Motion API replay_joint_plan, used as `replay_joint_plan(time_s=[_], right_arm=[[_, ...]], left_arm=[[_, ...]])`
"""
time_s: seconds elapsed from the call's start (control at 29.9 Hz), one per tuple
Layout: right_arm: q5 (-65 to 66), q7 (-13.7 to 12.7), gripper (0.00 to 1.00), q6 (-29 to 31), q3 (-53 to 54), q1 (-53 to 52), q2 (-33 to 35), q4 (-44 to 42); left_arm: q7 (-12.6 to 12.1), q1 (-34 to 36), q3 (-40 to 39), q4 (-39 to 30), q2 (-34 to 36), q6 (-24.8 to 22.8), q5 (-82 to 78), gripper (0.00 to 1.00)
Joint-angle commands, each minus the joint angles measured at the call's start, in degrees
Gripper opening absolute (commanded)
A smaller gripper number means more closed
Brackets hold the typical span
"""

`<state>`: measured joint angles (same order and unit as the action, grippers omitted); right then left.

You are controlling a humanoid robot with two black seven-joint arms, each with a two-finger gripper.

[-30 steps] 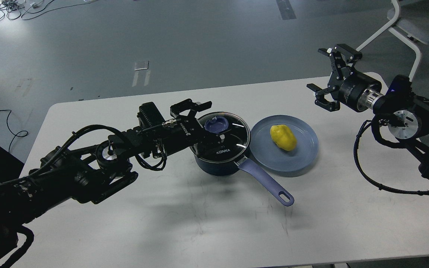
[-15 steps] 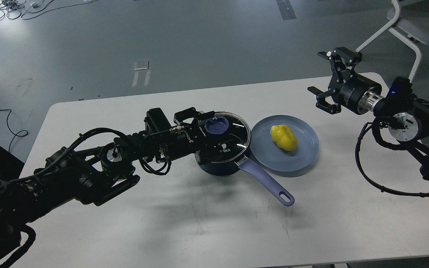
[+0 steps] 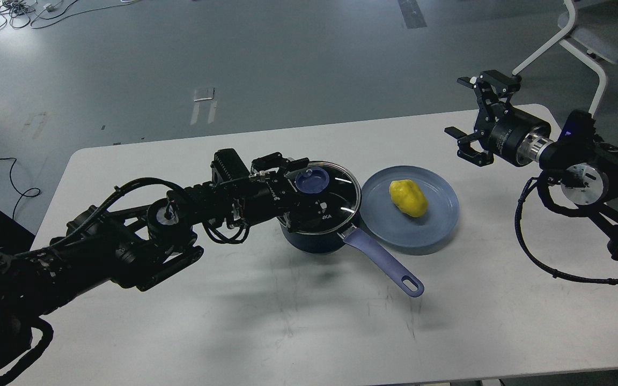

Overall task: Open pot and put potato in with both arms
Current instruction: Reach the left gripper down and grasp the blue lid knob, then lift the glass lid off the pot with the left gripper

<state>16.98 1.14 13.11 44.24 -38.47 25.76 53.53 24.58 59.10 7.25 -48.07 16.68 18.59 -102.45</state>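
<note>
On the white bench (image 3: 266,321) sits a dark blue pot (image 3: 314,238) under a round glass lid (image 3: 328,203) with a lavender knob (image 3: 310,180); its smooth lavender handle (image 3: 384,262) points toward 5 o'clock. At the pot's 3 o'clock, a lumpy yellow potato (image 3: 408,198) lies on a grey-blue plate (image 3: 438,225). Left pincer (image 3: 301,185), fingers apart, flanks the knob. Right pincer (image 3: 475,115) gapes at 2 o'clock, well apart.

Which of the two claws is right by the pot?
The left claw. It reaches over the pot's glass lid, straddling the blue knob; the right claw hangs open in the air beyond the plate.
</note>
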Motion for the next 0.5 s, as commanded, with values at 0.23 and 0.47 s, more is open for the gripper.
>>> replay_joint_plan(time_s=[0.23,0.47], right_arm=[[0.1,0.0,1.00,0.0,0.1,0.9,0.0,0.0],[0.1,0.0,1.00,0.0,0.0,0.9,-0.1,-0.1]], left_arm=[[0.1,0.7,0.0,0.0,-0.2,-1.0,2.5,0.97],[0.0,0.3,0.2,0.1,-1.0,-0.7,2.3,0.87]])
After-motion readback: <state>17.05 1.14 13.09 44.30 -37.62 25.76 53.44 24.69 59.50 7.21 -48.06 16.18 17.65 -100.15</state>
